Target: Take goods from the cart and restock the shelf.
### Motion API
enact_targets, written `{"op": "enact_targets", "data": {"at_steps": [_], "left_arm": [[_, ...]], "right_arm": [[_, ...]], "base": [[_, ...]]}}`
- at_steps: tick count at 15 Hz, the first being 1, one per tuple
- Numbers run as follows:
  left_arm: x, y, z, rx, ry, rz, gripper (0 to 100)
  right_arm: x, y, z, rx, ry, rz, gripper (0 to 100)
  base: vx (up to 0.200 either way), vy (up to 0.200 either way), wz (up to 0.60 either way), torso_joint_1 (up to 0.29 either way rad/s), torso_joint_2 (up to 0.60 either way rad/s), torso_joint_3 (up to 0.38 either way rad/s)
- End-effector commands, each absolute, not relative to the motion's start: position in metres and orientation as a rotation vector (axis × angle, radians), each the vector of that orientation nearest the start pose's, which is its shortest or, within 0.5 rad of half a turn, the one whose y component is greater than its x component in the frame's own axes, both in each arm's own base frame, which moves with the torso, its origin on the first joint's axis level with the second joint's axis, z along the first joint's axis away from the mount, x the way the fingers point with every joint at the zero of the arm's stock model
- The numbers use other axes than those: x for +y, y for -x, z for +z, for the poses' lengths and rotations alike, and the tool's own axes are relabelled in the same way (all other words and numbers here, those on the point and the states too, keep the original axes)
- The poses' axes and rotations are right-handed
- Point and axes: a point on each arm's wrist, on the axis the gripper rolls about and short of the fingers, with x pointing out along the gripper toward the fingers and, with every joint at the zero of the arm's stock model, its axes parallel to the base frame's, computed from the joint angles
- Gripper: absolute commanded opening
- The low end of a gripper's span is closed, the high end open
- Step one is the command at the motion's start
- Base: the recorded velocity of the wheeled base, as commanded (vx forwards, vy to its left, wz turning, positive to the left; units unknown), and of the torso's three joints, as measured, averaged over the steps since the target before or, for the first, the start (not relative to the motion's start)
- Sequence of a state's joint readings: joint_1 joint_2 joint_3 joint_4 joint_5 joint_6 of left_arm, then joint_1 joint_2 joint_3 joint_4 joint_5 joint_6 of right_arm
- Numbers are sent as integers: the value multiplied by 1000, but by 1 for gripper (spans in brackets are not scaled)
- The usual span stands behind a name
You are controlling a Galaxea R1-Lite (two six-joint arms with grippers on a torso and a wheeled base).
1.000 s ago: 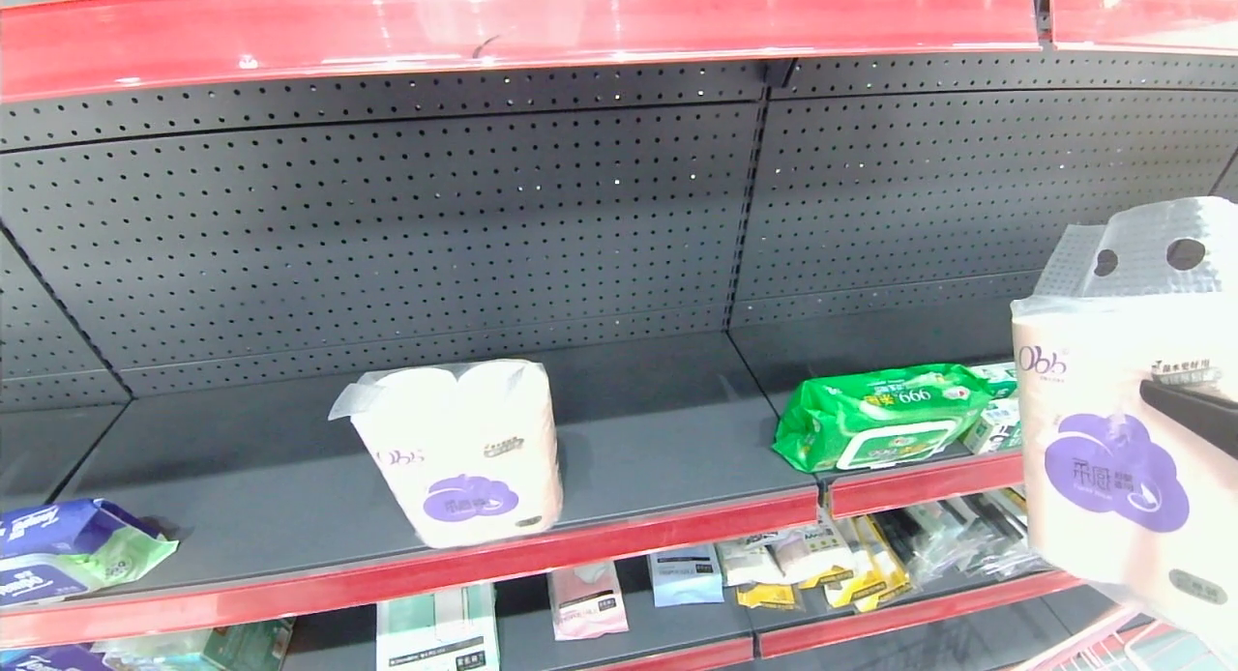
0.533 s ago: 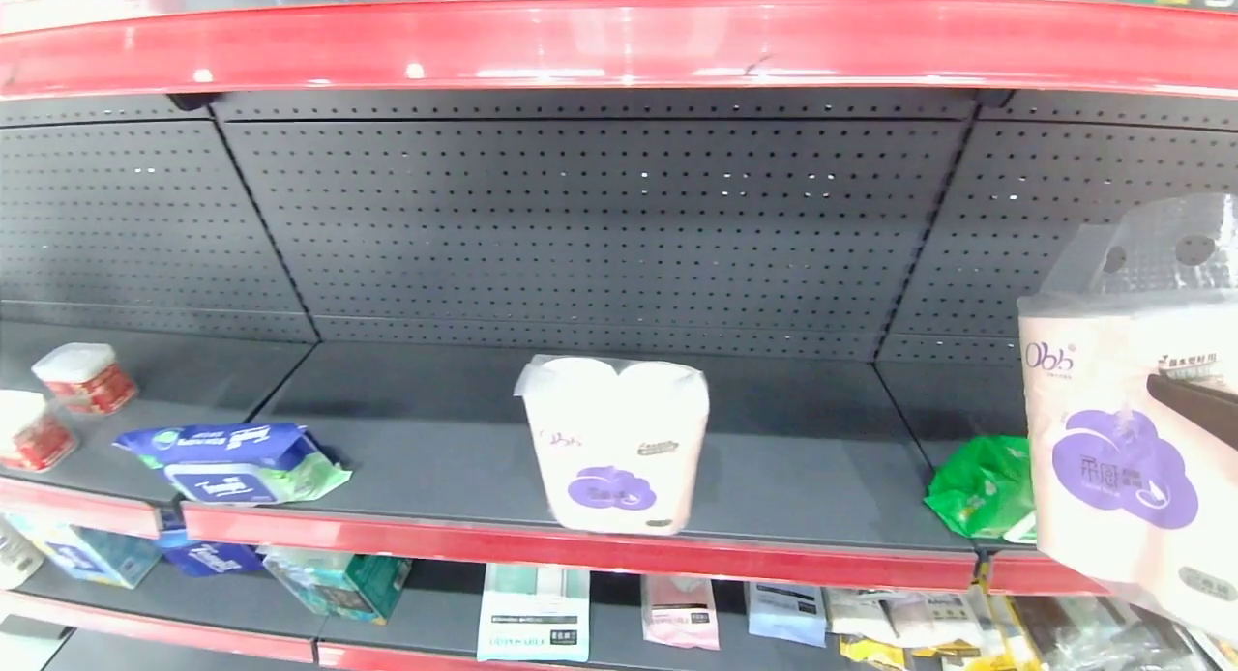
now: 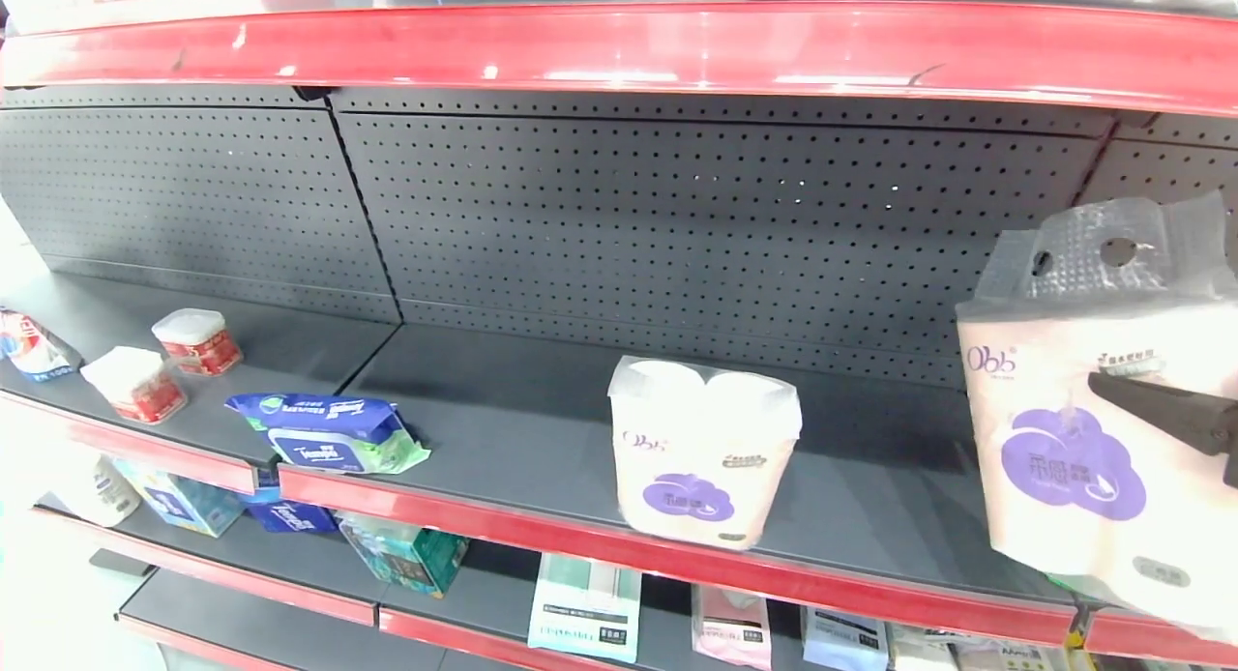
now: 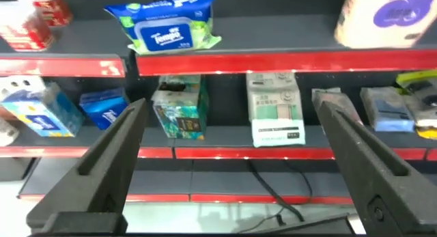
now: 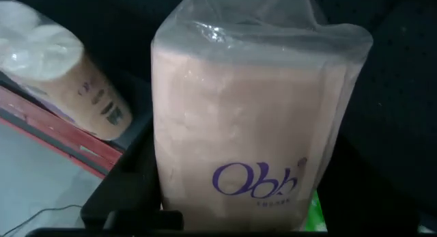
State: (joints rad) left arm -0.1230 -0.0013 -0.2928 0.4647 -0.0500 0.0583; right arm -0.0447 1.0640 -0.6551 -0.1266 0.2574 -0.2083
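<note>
Our head camera has swung left since a second ago, so the shelf sits further right in view and we now see two tubs beside the blue wipes. The goods themselves have not shifted. The right gripper keeps its jaws clenched on the pack, held before the shelf's right end, well apart from the second pack at the front edge. The frame edge cuts the held pack off, and it hides one jaw. Our left gripper hangs by the lower shelves, jaws released.
</note>
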Motion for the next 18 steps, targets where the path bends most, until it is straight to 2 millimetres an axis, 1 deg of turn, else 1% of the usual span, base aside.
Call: {"op": "enact_targets", "data": {"at_steps": [1, 3, 4, 6, 7, 8, 9, 10, 11, 12, 14, 15, 18], "left_arm": [[5, 53, 105, 166, -58, -180, 100], [6, 53, 109, 136, -12, -143, 100], [5, 54, 113, 113, -8, -78, 100], [-1, 45, 122, 125, 16, 71, 100], [-5, 42, 124, 138, 22, 163, 100], [-8, 42, 120, 144, 24, 214, 100], [-9, 41, 114, 159, 27, 252, 100], [-10, 41, 102, 158, 25, 270, 100], [-11, 42, 94, 151, 19, 269, 100], [-10, 40, 92, 140, 24, 262, 100], [-7, 26, 87, -21, -6, 229, 100], [-6, 22, 83, -74, -17, 232, 100], [-7, 22, 81, -40, 16, 219, 100]], "right_arm": [[6, -182, 222, 268, 156, 334, 0], [9, -213, 210, 260, 151, 398, 0], [12, -221, 204, 287, 151, 416, 0], [17, -228, 200, 305, 151, 441, 0], [17, -231, 200, 305, 151, 442, 0], [18, -231, 200, 305, 152, 447, 0], [18, -231, 200, 306, 151, 449, 0], [19, -231, 199, 309, 151, 450, 0], [19, -231, 199, 309, 151, 450, 0], [19, -231, 198, 312, 150, 451, 0], [19, -232, 197, 316, 151, 453, 0], [19, -232, 196, 319, 152, 453, 0], [19, -232, 195, 322, 151, 452, 0]], "base": [[0, 0, 0, 0, 0, 0], [0, 0, 0, 0, 0, 0], [0, 0, 0, 0, 0, 0], [0, 0, 0, 0, 0, 0], [0, 0, 0, 0, 0, 0], [0, 0, 0, 0, 0, 0], [0, 0, 0, 0, 0, 0], [0, 0, 0, 0, 0, 0], [0, 0, 0, 0, 0, 0], [0, 0, 0, 0, 0, 0], [0, 0, 0, 0, 0, 0], [0, 0, 0, 0, 0, 0], [0, 0, 0, 0, 0, 0]]}}
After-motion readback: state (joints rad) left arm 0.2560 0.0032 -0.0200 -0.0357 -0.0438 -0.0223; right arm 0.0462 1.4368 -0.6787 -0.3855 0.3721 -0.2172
